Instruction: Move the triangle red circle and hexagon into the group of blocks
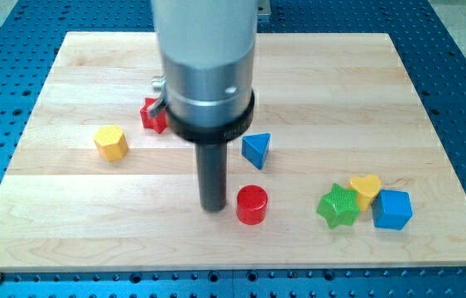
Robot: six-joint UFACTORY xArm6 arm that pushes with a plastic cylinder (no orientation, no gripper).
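My tip (213, 207) stands just to the view's left of the red circle (252, 204) — almost touching. Right of the red circle, bare board runs to the green star (338, 207), yellow heart (366, 188) and blue block (392, 209). Above it — the blue triangle (257, 150) stands near.

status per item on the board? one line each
my tip: down on the board, just left of the red circle, gap unclear
red circle: upright, apart from group
blue triangle: alone, mid-board
yellow hexagon: alone, far left
red star: partly hidden behind arm
green star, yellow heart, blue cube: clustered at right
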